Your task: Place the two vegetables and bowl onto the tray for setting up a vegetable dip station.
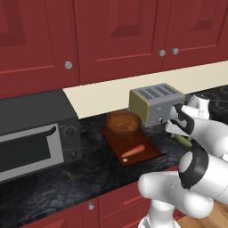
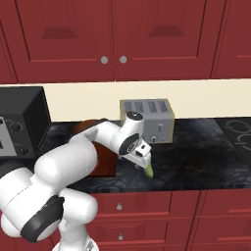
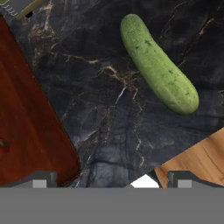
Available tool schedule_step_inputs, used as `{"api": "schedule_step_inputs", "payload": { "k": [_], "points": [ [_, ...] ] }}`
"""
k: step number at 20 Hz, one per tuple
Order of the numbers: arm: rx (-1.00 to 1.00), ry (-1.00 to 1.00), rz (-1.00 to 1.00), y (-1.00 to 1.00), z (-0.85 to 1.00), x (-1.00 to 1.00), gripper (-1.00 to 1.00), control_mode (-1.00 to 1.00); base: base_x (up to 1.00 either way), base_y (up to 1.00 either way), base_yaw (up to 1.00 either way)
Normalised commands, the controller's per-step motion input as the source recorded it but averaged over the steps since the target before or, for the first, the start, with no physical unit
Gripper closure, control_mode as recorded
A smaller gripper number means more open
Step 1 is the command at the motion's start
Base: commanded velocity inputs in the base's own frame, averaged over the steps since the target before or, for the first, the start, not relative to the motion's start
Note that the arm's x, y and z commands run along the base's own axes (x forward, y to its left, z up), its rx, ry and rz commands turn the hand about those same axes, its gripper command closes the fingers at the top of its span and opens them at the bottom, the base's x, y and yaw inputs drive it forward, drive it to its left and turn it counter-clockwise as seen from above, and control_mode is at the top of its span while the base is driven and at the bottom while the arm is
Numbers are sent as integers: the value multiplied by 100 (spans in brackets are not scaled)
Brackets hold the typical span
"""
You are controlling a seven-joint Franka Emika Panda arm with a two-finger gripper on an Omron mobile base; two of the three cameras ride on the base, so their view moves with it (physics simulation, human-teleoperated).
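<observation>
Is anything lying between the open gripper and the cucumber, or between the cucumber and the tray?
Nothing visible. In the hand view the cucumber lies alone on bare dark counter, with only that counter between it and the tray edge. The gripper hangs open just above it, jaws apart.

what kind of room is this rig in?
A rendered home kitchen, by the look of it: red panelled wall cabinets over a dark marbled stone counter, with a silver slot toaster and a black countertop oven on it.

No legible text, labels or signs anywhere.
</observation>
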Motion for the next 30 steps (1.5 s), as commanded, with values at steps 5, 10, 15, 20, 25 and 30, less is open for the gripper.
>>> {"api": "schedule_step_inputs", "payload": {
  "k": [5,10,15,20,25,30],
  "points": [
    [0,0,13,-20,-8,22,-100,-100,0,0,0],
    [-1,0,5,-17,-17,18,-100,-100,0,0,0],
    [-4,0,1,-16,-21,16,-100,-100,0,0,0],
    [-7,0,2,-14,-22,19,-100,-100,0,0,0],
    [-8,-1,1,-9,-24,12,-100,-100,0,0,0],
    [-7,-1,1,-11,-24,10,-100,-100,0,0,0]
  ]
}}
